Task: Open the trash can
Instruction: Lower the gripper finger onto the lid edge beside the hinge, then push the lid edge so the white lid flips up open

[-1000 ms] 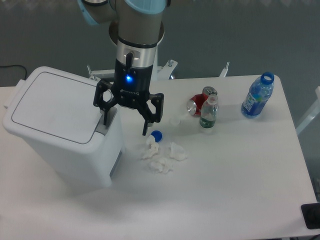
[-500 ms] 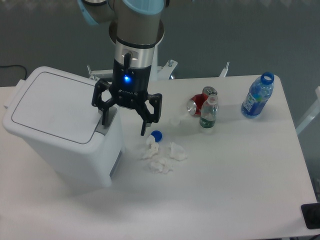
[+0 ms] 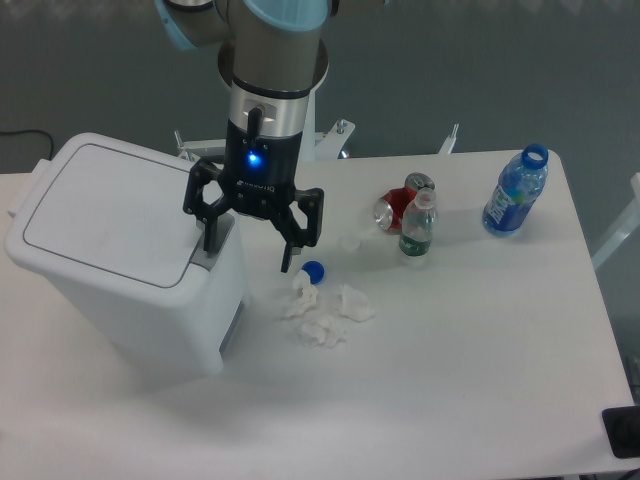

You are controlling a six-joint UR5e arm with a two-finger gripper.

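Grey floor is showing behind one big white worktop (image 3: pixel 470 380). One trash can (image 3: pixel 110 250) is sitting at the left edge of the worktop. It is white and it is the biggest thing here. Its flat lid is lying shut on top. One grey button (image 3: pixel 208 256) is sitting at the front rim of the can, on the side that is facing the middle of the worktop.

One robot arm is reaching down from the far edge. Its black tool (image 3: pixel 248 242) is hanging with its two fingers spread wide apart, and it is holding nothing. One finger (image 3: pixel 210 230) is pointing down right over the grey button, at the rim of the can. I cannot tell if it is touching. The other finger is hanging over the worktop, just beside one small blue cap (image 3: pixel 313 270). A blue light is glowing on the tool.

A few white paper scraps (image 3: pixel 322 310) are lying near the middle of the worktop, close to the cap. One red can (image 3: pixel 400 202) is lying on its side toward the far edge. One small clear bottle (image 3: pixel 417 226) is standing just beside it. One blue bottle (image 3: pixel 515 192) with a blue cap on is standing near the far right corner, well apart from the trash can.
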